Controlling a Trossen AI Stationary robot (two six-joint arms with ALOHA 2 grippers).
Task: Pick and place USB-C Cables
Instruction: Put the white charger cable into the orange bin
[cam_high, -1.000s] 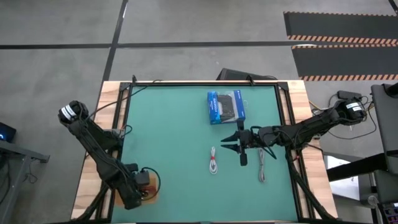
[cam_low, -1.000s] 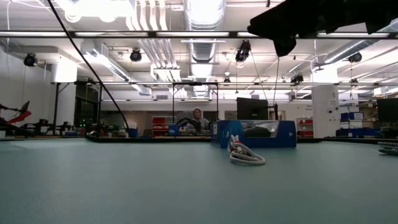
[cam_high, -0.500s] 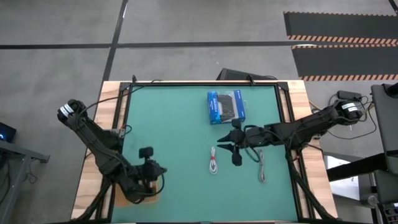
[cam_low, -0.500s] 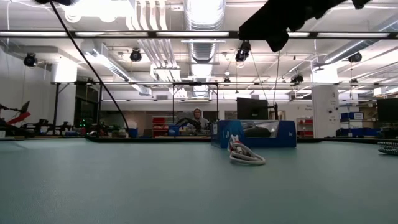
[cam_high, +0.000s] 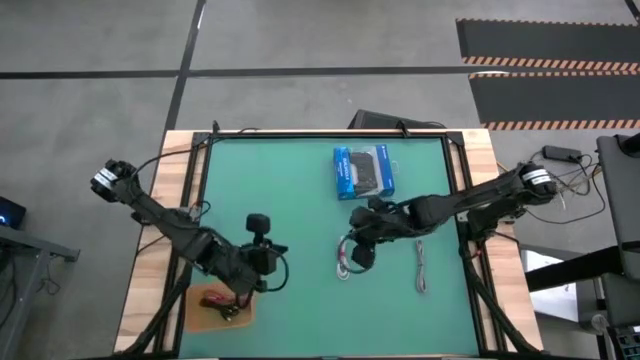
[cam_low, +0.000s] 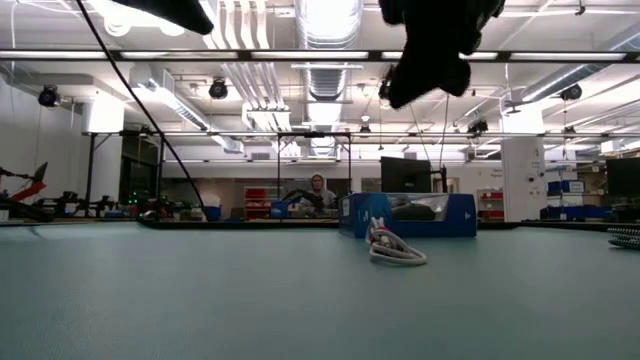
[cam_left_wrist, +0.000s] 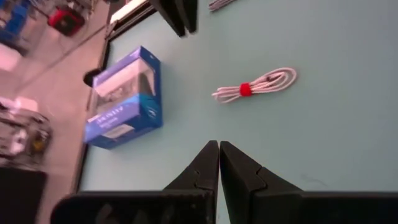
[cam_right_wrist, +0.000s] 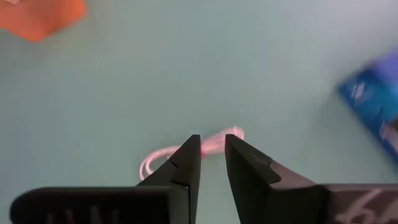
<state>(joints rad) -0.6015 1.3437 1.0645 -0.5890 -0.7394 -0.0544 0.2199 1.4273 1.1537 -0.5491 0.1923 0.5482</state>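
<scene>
Right gripper (cam_high: 352, 255) above the white cable (cam_left_wrist: 256, 85) at mid-bench (cam_high: 290, 200), fingers (cam_right_wrist: 186, 163) narrowly parted, nothing pinched; contact with the cable not clear. White cable lying flat, red tie at its middle, near the blue box (cam_high: 362, 171). Grey cable (cam_high: 420, 266) just to the right. Left gripper (cam_left_wrist: 219, 155) pressed together, empty, over the bench's left part. Red cable (cam_high: 215, 299) in an orange tray (cam_high: 205, 312) at the near-left edge.

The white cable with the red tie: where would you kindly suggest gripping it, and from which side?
Grip the white cable at its red tie, coming straight down from above. It lies flat on the table, and the strands are bundled tightest there. The right gripper hangs over it.
</scene>
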